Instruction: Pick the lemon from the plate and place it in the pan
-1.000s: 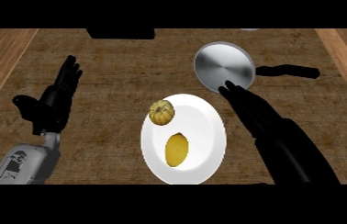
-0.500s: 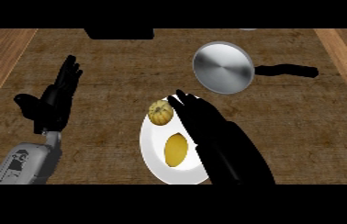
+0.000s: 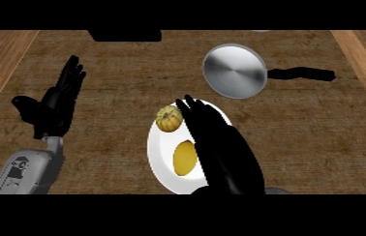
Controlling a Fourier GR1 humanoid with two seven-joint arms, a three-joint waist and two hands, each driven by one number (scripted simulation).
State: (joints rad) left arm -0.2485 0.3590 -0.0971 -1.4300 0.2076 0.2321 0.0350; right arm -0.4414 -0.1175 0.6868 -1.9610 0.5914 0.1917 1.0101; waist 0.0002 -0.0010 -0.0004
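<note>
Single head cam: we look steeply down on counter (image 3: 107, 90), fairly close; plate (image 3: 159, 148) low-centre, pan (image 3: 234, 70) upper right.

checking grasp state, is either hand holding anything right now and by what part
Nothing is held. The right hand lies with straight fingers over the plate, beside the lemon. The left hand rests open at the left.

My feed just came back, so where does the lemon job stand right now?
Nothing looks finished: the lemon lies on the white plate, beside a small round ribbed fruit, and the pan holds nothing. In hand: the right hand is stretched over the plate, fingers straight, partly covering the lemon, not curled round it. The left hand rests open at the left. Left: grasp, lift, carry to the pan, release.
</note>
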